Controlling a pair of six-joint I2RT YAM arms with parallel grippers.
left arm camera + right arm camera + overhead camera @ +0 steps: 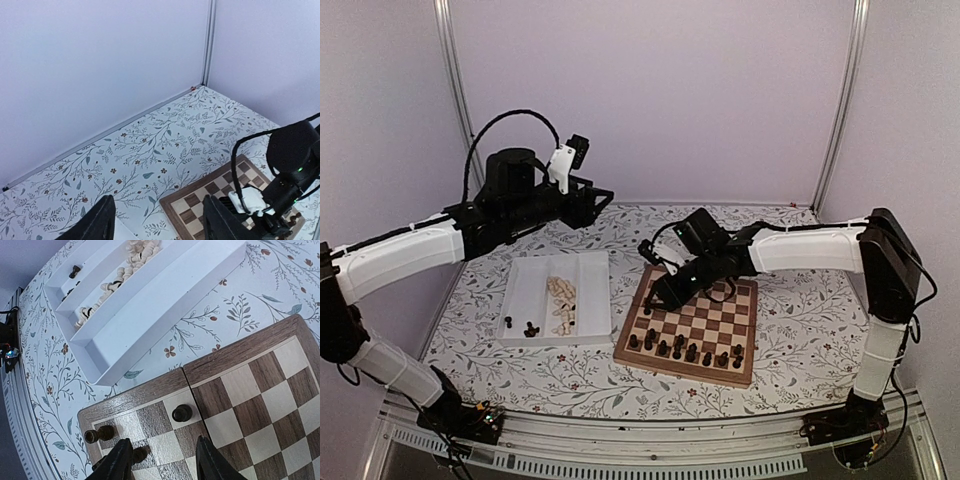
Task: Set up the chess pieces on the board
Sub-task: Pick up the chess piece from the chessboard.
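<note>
The board (712,322) lies right of centre, with several dark chess pieces (677,348) along its near rows. My right gripper (662,294) hovers low over the board's left end, open. In the right wrist view its fingers (120,462) straddle a few squares. A dark pawn (182,413) stands just ahead of them, another (100,433) at the corner, and a third (138,455) beside the left finger. My left gripper (604,200) hangs high above the back of the table, open and holding nothing (160,222).
A white three-compartment tray (525,275) sits left of the board, holding a heap of pale pieces (560,300) and a few dark ones (528,328). A floral cloth (790,330) covers the table. Walls close in the back and sides.
</note>
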